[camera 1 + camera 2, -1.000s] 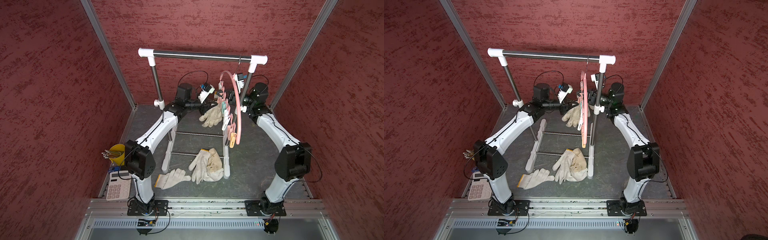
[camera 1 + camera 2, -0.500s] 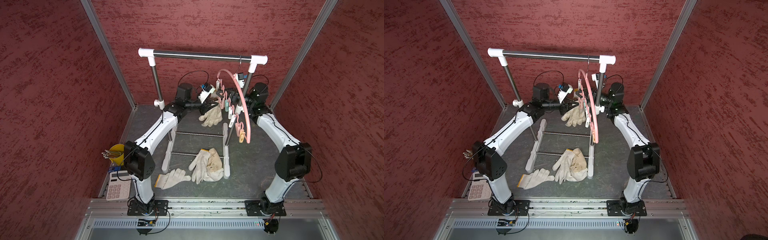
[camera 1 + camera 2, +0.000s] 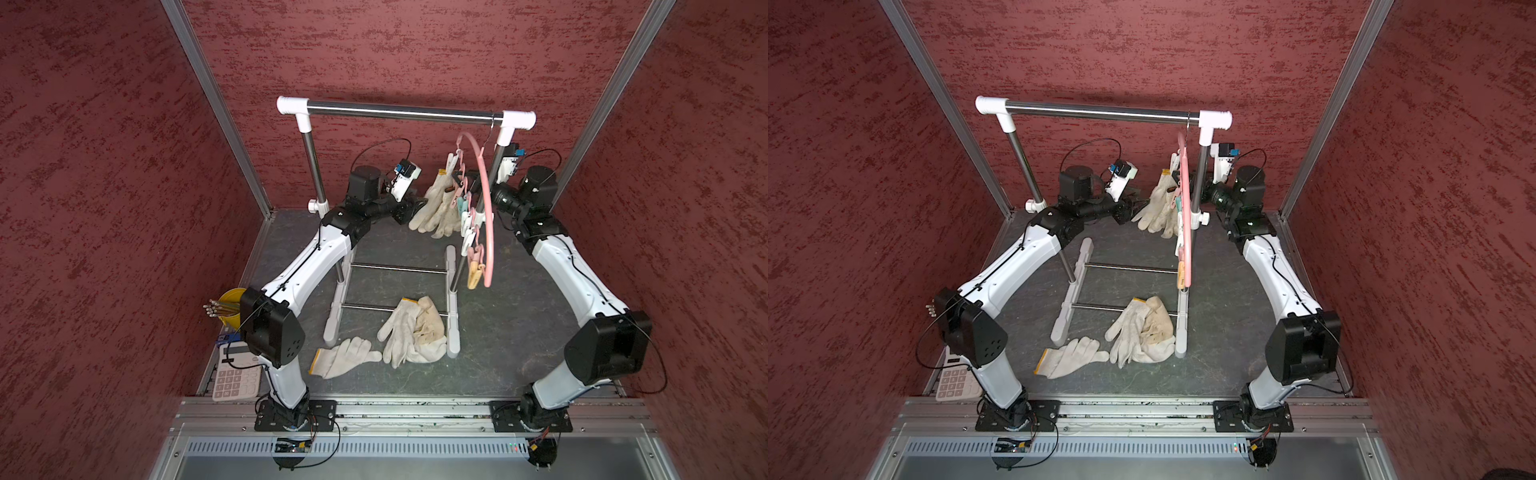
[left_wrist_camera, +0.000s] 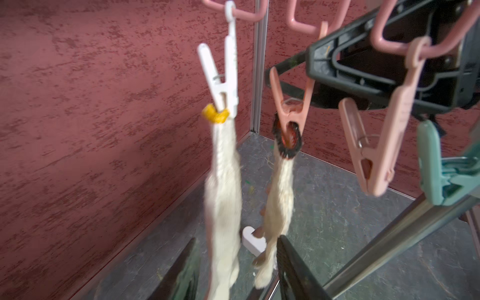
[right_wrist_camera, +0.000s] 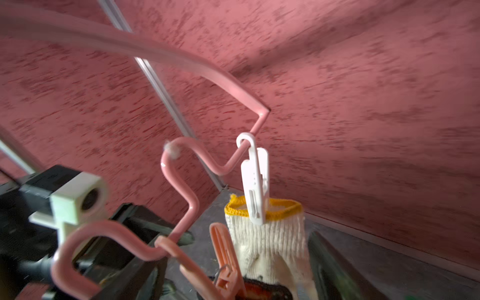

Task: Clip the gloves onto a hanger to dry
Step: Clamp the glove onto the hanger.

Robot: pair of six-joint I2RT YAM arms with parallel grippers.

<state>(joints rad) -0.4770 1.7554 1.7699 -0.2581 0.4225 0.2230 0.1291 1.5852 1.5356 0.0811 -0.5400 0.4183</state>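
Left gripper and right gripper both stand parted and empty, the clipped gloves dangling between their fingers. Better to draw straight back, clear of the salmon clip.

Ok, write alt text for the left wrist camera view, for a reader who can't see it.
An off-white yellow-cuffed glove hangs from a white clip and a dark-cuffed glove from a salmon clip, both on a pink hanger. Beside them a pink clip and a teal clip hang empty, with a red wall behind.
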